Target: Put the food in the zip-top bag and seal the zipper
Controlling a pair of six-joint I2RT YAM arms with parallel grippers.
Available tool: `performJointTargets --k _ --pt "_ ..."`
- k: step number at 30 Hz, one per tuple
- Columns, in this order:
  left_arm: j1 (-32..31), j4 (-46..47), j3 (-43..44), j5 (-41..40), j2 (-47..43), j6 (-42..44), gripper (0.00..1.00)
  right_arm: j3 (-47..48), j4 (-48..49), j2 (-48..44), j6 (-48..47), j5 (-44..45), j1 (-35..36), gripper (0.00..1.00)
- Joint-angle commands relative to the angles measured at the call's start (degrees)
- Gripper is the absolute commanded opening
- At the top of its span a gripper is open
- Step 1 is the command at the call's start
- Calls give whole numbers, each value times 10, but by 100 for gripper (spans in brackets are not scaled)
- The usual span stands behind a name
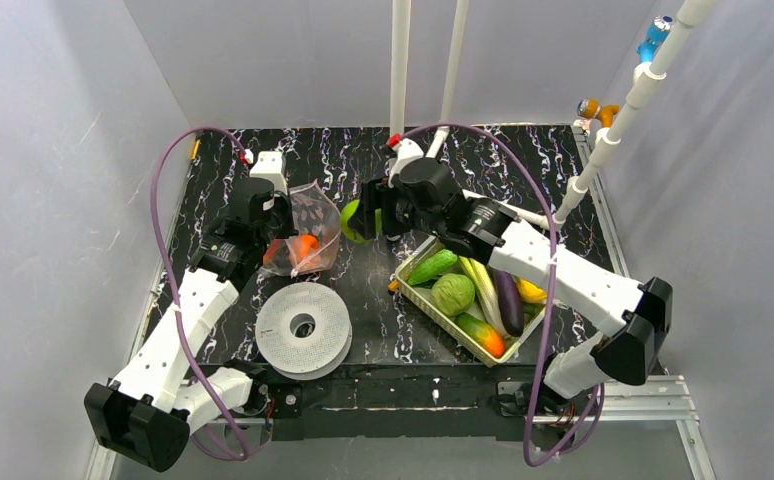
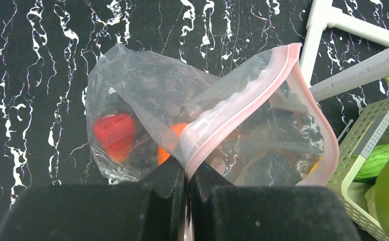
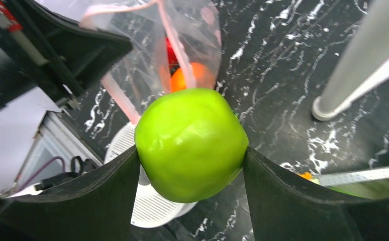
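The clear zip-top bag (image 1: 308, 232) lies at the left, mouth open toward the right, with its pink zipper strip (image 2: 232, 111) showing. Inside are a red piece (image 2: 114, 134) and an orange (image 1: 308, 246). My left gripper (image 2: 187, 175) is shut on the bag's zipper edge and holds the mouth up. My right gripper (image 1: 361, 218) is shut on the green apple (image 3: 191, 143), held above the table just right of the bag's mouth. Cucumber (image 1: 431, 267), cabbage (image 1: 453, 294), eggplant (image 1: 509, 300) and leeks (image 1: 481, 288) lie in the tray.
The pale green tray (image 1: 425, 304) sits right of centre. A white spool (image 1: 303, 328) lies in front of the bag. White pipe posts (image 1: 400, 60) and their base bars (image 1: 508, 205) stand at the back centre. Grey walls close in both sides.
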Motion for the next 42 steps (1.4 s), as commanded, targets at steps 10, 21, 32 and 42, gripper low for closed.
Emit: performJointTargets --k 10,21,32,42 --pt "-2 12 0 16 -24 -12 0 157 59 134 63 -68 12 8" --pt "-1 16 -2 19 -25 -14 0 209 19 189 67 7 19 71" --pt "-1 16 -2 14 -22 -12 0 220 2 197 61 12 19 94" --pt "-1 16 -2 13 -14 -10 0 143 -14 125 46 27 19 91"
